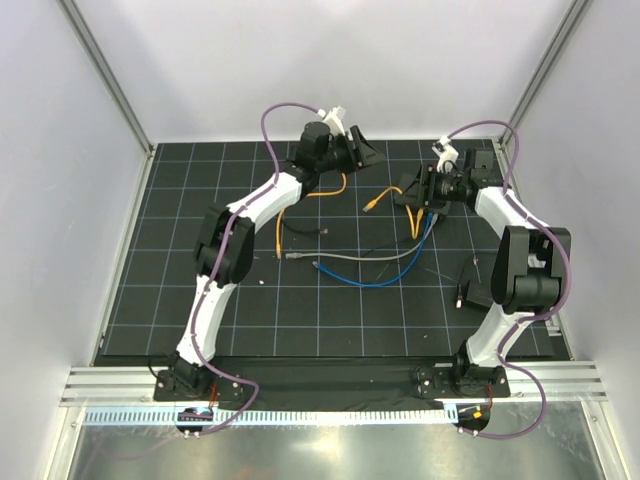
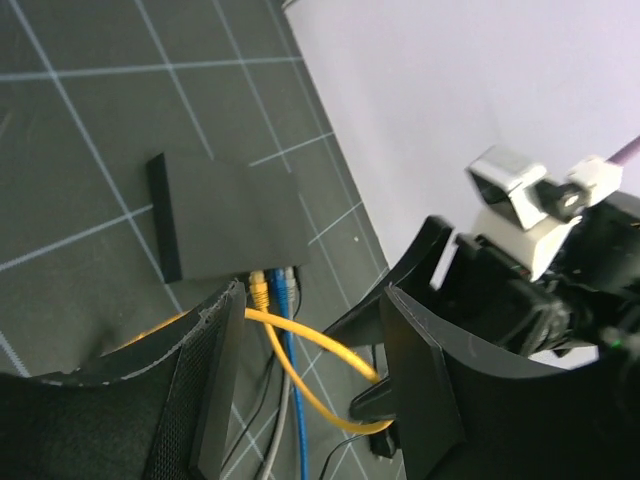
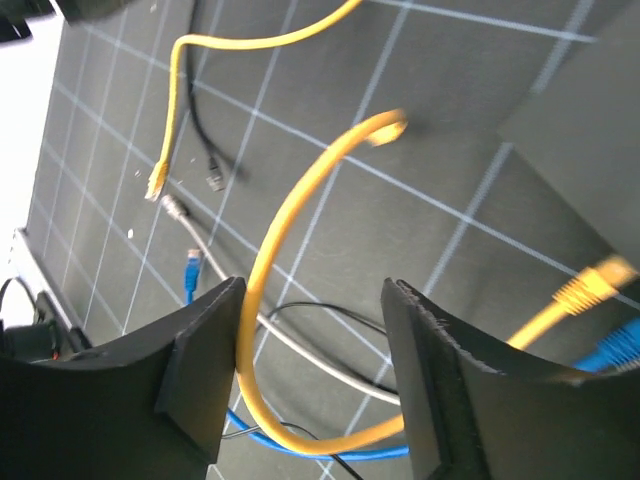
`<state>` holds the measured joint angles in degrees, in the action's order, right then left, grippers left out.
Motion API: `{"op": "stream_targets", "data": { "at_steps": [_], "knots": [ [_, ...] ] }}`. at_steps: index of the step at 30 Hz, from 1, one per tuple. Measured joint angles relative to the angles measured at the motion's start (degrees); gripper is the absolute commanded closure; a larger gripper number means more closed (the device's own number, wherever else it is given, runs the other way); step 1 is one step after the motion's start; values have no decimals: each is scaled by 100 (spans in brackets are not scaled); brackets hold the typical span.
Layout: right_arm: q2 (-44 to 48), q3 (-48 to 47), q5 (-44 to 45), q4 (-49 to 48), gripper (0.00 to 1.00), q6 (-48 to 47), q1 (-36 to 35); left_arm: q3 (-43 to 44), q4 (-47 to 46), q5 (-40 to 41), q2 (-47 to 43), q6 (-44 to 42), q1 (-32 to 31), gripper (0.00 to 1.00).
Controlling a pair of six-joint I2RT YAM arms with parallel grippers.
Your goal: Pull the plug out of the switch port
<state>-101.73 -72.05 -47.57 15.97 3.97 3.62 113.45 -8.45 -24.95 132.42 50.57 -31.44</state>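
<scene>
The switch (image 2: 230, 215) is a flat black box on the gridded mat, partly hidden under my right gripper in the top view (image 1: 403, 190). A yellow plug (image 2: 259, 290), a blue plug (image 2: 283, 290) and a grey one sit side by side in its near edge. The yellow plug (image 3: 590, 285) and the switch corner (image 3: 590, 130) also show at the right of the right wrist view. My right gripper (image 3: 313, 290) is open over the cables, with the yellow cable loop (image 3: 250, 330) against its left finger. My left gripper (image 2: 312, 300) is open and empty, a little way from the switch.
Loose ends of a yellow (image 1: 278, 255), grey (image 1: 290, 257), blue (image 1: 318, 265) and black (image 1: 322, 232) cable lie on the mat's middle. A free yellow end (image 1: 370, 207) lies left of the switch. The two grippers (image 1: 362, 150) (image 1: 418, 200) are close together near the white back wall.
</scene>
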Motion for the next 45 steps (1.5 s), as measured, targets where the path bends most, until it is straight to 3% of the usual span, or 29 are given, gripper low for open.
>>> {"op": "stream_targets", "data": {
  "at_steps": [5, 19, 25, 31, 35, 45],
  "knots": [
    [50, 61, 85, -55, 25, 70, 170, 0, 68, -57, 144, 17, -4, 43],
    [256, 317, -997, -380, 25, 153, 223, 249, 317, -96, 144, -63, -11, 49],
    [299, 321, 42, -529, 38, 632, 411, 555, 354, -236, 153, -57, -98, 51],
    [181, 557, 756, -1207, 51, 1703, 1602, 1126, 323, -236, 577, 76, -533, 52],
    [-173, 619, 1075, -1392, 52, 2109, 1932, 1425, 286, -201, 1158, 280, -826, 59],
    [-354, 741, 1648, -1576, 49, 2437, 1740, 1023, 133, 275, 1912, 857, -1259, 73]
  ]
}}
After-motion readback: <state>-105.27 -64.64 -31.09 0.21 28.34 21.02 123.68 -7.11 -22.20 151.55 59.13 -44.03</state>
